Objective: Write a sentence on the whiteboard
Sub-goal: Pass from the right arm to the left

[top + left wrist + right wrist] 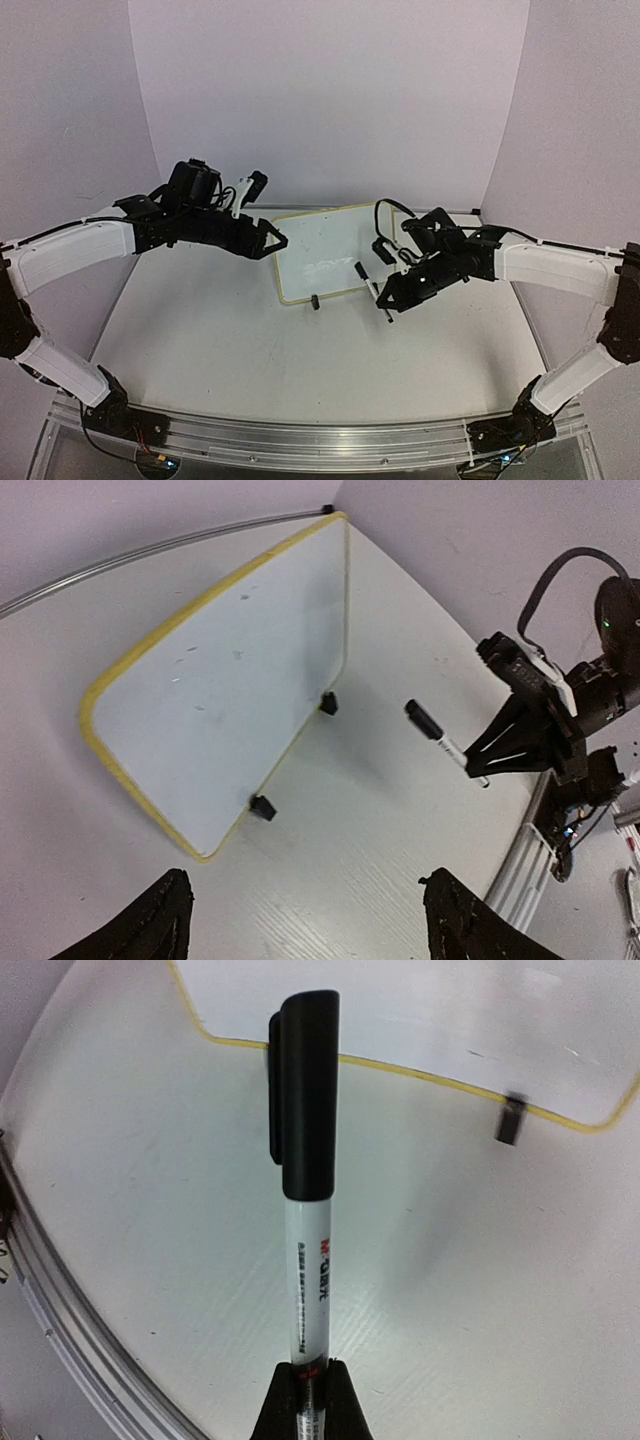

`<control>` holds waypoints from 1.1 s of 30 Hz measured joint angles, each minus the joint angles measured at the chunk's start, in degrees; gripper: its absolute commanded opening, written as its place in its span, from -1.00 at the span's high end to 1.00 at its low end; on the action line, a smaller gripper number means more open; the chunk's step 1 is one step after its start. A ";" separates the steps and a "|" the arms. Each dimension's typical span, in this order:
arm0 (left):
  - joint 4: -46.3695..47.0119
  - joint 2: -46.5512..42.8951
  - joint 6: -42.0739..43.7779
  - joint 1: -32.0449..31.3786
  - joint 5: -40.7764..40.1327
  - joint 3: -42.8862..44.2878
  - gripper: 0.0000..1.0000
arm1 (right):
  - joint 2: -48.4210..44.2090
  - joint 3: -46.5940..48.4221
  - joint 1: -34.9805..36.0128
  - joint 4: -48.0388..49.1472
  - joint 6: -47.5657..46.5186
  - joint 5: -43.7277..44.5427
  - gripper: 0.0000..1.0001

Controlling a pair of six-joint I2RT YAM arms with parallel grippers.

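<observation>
Your whiteboard (325, 250) stands toward the far middle of the bench (250, 350), between the two arms. It is propped at a tilt on two black clip feet (262, 807), with its pale yellow rim all round. Its face carries only a few faint marks, and you cannot read any words on it from these views.

Your right fingers (400, 290) are clenched on a whiteboard marker (372, 288), gripping the white barrel near its tail end. The black cap (305, 1090) is on and points toward the board's near edge, close to the right-hand clip foot. In the right wrist view the cap overlaps the yellow rim. The left wrist view shows the marker (445, 745) to the right of the board, with bare bench between them, so it is near the board but not touching.

Your left fingers (268, 238) are spread wide and hold nothing. In the top view they hover just beside the board's left rim, near its far corner. From the left wrist view the two fingers (160, 920) frame the bottom of the picture. The board (230, 690) lies ahead of them and apart from both, its near yellow corner closest to the left-hand finger.
</observation>
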 measured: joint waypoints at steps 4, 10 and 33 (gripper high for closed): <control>2.93 2.13 -1.50 -3.87 5.87 0.88 -0.59 | 1.68 3.03 4.83 2.20 0.02 -2.91 1.00; 7.32 5.38 -5.13 -5.35 12.20 0.88 -0.55 | 6.25 6.12 7.82 5.61 0.02 -5.17 1.00; 19.95 13.03 -22.62 -5.35 15.61 -1.11 0.04 | 6.62 8.68 10.32 8.32 -0.89 -5.17 1.00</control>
